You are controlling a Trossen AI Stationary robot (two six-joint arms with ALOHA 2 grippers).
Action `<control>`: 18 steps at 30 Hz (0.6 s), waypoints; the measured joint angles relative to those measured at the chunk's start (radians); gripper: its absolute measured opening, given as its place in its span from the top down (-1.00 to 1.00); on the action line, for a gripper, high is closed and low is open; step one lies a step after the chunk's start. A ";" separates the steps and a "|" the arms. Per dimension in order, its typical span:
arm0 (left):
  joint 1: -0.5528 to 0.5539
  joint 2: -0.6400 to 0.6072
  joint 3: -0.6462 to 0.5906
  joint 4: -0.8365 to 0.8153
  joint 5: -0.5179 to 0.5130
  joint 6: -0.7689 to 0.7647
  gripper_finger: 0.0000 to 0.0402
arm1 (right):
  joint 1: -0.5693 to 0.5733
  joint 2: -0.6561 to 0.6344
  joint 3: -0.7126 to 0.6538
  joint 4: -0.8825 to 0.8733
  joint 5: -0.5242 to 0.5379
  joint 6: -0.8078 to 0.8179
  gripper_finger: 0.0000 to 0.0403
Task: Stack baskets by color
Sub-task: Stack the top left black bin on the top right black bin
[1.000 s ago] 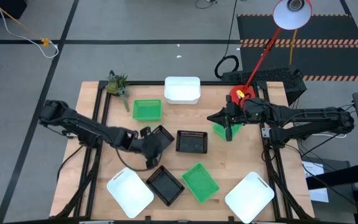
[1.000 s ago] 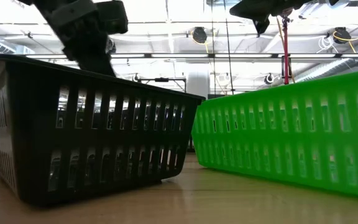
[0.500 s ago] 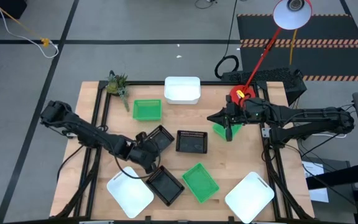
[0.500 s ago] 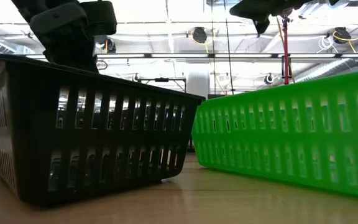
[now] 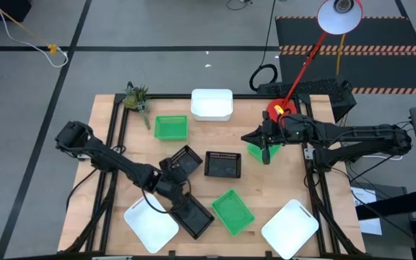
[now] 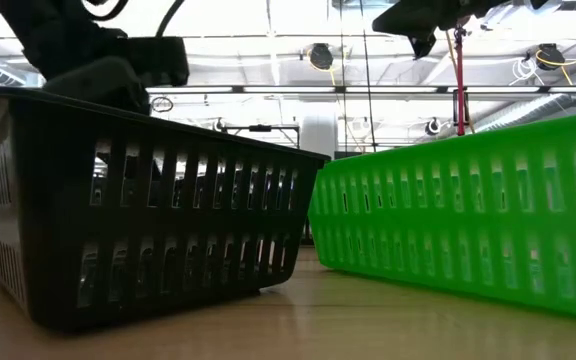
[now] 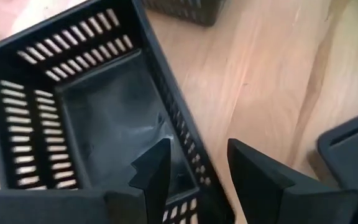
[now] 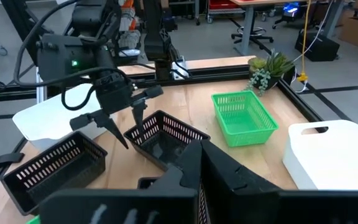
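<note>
While your left hand [image 5: 170,189] hovers with fingers apart over the wall of the back-left black basket in the high view, that basket lies diagonally, its long axis running to lower right. Bare desk [image 5: 266,188] opens to its upper right. Your right hand [image 5: 266,148], pinched together above a green basket [image 5: 256,152], waits at centre right.

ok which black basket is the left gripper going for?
The back-left black basket, just in front of the back green one. The open left gripper hangs over its rim; of the other two, one sits in front, one to the right.
</note>
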 joint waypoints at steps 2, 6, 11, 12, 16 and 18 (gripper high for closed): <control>0.000 0.011 0.000 0.008 -0.011 -0.011 0.20 | 0.000 0.000 0.000 0.000 0.000 0.000 1.00; 0.000 0.010 0.000 0.010 -0.044 -0.048 0.25 | 0.011 0.000 0.000 0.001 0.000 0.000 1.00; -0.002 0.011 0.000 0.000 -0.050 -0.076 0.52 | 0.030 0.000 0.000 0.008 0.001 0.000 1.00; -0.001 0.011 0.000 -0.007 -0.049 -0.085 0.59 | 0.032 0.000 0.000 0.008 0.001 0.000 1.00; 0.000 0.011 0.000 -0.018 -0.045 -0.102 0.83 | 0.038 0.000 0.000 0.008 0.002 0.000 1.00; 0.000 0.010 0.000 -0.016 -0.041 -0.095 0.92 | 0.041 0.000 0.000 0.008 0.002 0.000 1.00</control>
